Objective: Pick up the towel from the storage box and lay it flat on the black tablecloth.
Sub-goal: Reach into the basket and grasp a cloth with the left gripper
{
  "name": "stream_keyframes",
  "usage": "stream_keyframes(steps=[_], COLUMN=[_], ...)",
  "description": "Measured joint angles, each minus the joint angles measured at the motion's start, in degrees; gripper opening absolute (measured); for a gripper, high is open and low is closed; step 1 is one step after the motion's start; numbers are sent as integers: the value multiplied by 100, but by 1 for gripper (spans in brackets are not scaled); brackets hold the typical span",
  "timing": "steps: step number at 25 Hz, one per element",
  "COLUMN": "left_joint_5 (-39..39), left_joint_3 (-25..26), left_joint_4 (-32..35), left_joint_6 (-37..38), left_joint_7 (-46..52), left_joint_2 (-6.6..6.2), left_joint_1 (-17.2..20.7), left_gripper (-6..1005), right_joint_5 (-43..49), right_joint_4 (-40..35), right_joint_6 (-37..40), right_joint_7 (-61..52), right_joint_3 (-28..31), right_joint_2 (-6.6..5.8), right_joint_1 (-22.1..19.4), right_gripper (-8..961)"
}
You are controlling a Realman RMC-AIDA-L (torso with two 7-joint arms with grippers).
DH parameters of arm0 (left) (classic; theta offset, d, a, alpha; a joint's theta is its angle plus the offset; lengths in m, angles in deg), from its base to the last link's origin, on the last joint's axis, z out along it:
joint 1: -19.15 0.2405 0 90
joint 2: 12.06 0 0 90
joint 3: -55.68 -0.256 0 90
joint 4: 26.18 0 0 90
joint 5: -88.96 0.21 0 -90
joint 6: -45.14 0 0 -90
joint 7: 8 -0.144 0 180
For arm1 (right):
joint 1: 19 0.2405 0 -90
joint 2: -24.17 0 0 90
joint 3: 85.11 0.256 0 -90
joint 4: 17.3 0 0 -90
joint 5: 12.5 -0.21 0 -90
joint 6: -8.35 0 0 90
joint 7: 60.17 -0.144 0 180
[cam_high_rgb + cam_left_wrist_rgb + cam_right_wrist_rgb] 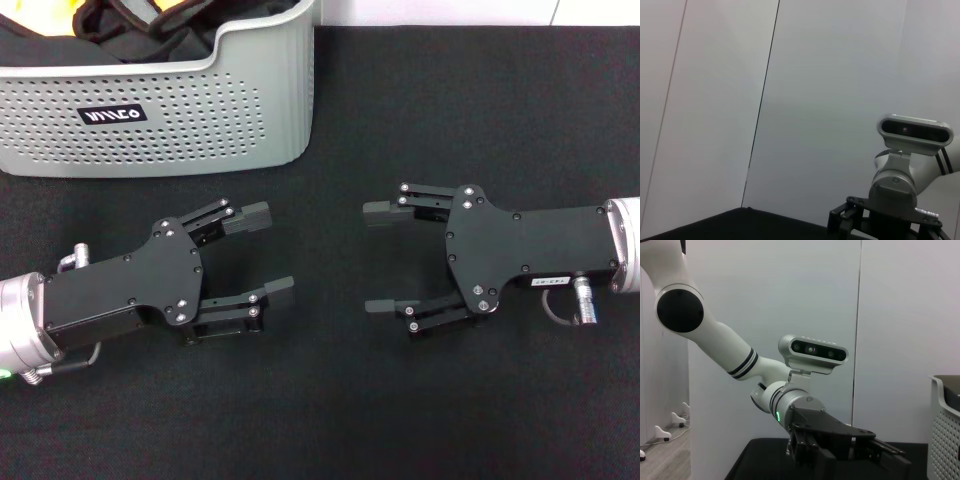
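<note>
Two black grippers hover low over the black tablecloth (pixel 420 420), facing each other with empty cloth between them. The left gripper (pixel 263 250) has its fingers spread apart and holds nothing; the right gripper (pixel 380 258) is likewise spread wide and empty. Beyond the left gripper, at the far left of the cloth, stands the light grey perforated storage box (pixel 160 125), its black label turned towards the arms. Dark bunched fabric with a glimpse of yellow-orange (pixel 150 30) fills the box; which of these folds is the towel cannot be told. Both grippers sit clear of the box, the left one nearer to it, neither touching it.
</note>
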Motion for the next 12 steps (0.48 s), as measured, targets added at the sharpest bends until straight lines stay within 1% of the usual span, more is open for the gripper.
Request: stream_keyframes(steps=[10, 11, 12], left_joint_5=[-24, -83, -83], left_joint_3=[14, 97, 97], left_joint_4=[9, -3, -3], left_joint_6=[0, 2, 2], left_joint_7=[-9, -87, -87], left_joint_2=[21, 67, 67], left_joint_1=[2, 1, 1], left_gripper=[855, 853, 851], right_joint_5=[-5, -6, -6], right_joint_4=[0, 0, -2], right_joint_6=[-28, -28, -28], right_joint_7=[-13, -22, -29], right_joint_3=[0, 1, 6], right_joint_2=[-9, -10, -11], right_joint_1=[-56, -78, -102], right_gripper=[871, 870, 868])
